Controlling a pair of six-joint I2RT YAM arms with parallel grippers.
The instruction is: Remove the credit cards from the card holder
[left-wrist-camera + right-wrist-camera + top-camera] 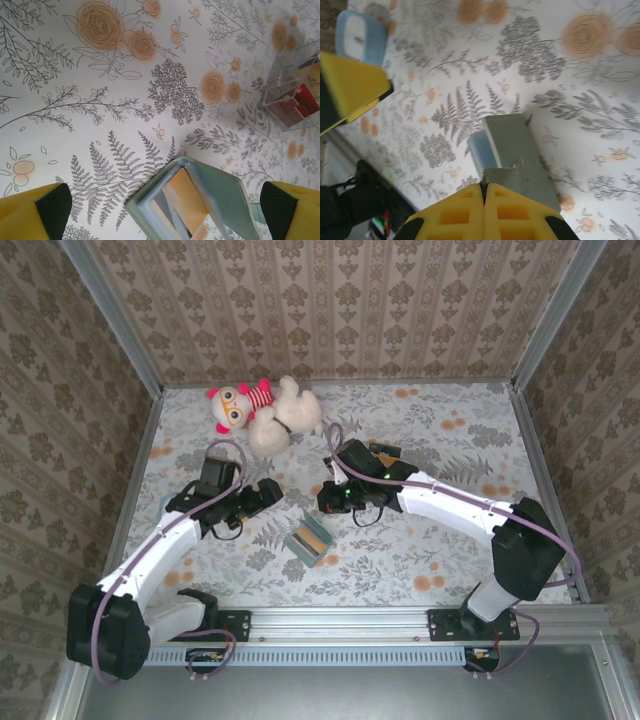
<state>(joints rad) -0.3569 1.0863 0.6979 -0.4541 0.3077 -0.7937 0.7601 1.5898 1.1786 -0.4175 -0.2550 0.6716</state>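
Observation:
The card holder (305, 543) lies on the flowered table between the two arms, a grey-green bifold spread open like a tent. Inside it sit the credit cards: a tan one (202, 192) and a darker grey one (165, 200) beside it. My left gripper (164, 200) is open wide, with a yellow finger on each side of the card holder and touching nothing. Seen from above, it (268, 495) hovers just left of the holder. My right gripper (484, 186) is shut, pinching the thin stitched flap of the card holder (520, 150). From overhead this gripper (328, 502) is just behind the holder.
A clear case holding a small red box (295, 100) stands to the right in the left wrist view. A stuffed toy (265, 415) lies at the back of the table. A blue-rimmed white object (360, 30) lies further off. Patterned walls enclose the table.

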